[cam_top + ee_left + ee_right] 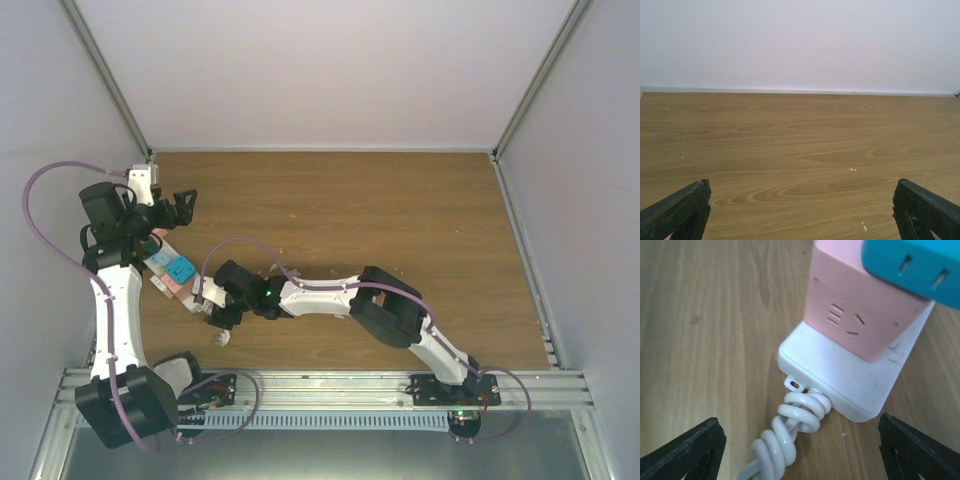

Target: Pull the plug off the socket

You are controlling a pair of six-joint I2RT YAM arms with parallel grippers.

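The socket (pixel 172 270) is a white power strip lying aslant at the table's left. In the right wrist view its white end (pixel 840 370) carries a raised pink block (pixel 865 315) with slot holes and a blue block (pixel 915 265) behind it. A coiled white cord (pixel 790 425) leaves that end. I cannot make out a separate plug. My right gripper (pixel 800 440) is open, its black fingers (pixel 690 450) astride the cord just short of the strip's end. My left gripper (pixel 185 205) hangs open beyond the strip's far end, over bare wood (pixel 802 200).
White walls close in the wooden table (pixel 400 230) at the back and both sides. A metal rail (pixel 320 385) runs along the near edge by the arm bases. A few white specks (pixel 853 170) lie on the wood.
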